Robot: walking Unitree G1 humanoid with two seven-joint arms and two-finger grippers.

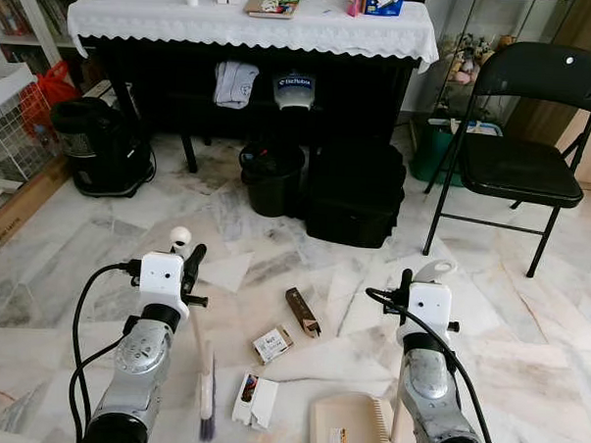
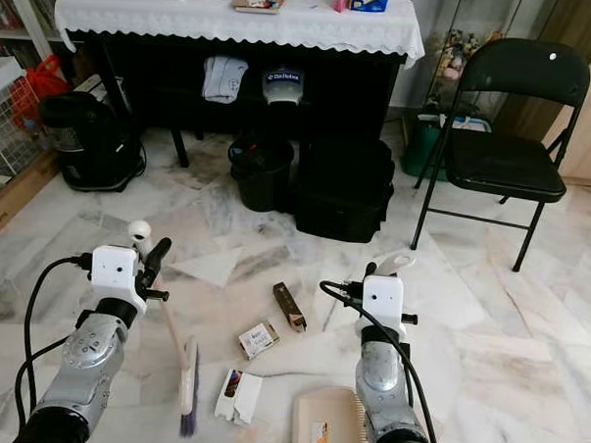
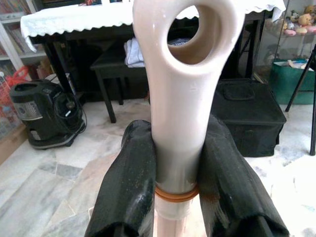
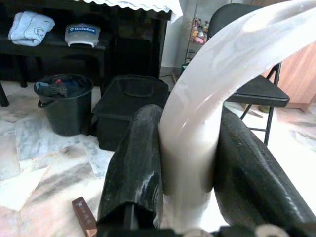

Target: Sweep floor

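My left gripper (image 1: pixel 188 268) is shut on the cream handle of a hand broom (image 3: pixel 183 94). The broom's brush head (image 1: pixel 207 399) rests low on the marble floor by my left arm. My right gripper (image 1: pixel 408 285) is shut on the curved cream handle (image 4: pixel 217 84) of a beige dustpan (image 1: pixel 350 427), which lies on the floor at the near edge. Between the arms lies litter: a brown box (image 1: pixel 302 312), a small white box (image 1: pixel 271 344) and a white carton (image 1: pixel 255 400) next to the brush head.
Ahead stands a dark table with a white cloth (image 1: pixel 245 23), with a black bin (image 1: pixel 271 177) and a black bag (image 1: pixel 356 192) before it. A black folding chair (image 1: pixel 522 158) is at the right, a black vacuum (image 1: pixel 98 144) and a wire rack (image 1: pixel 6 121) at the left.
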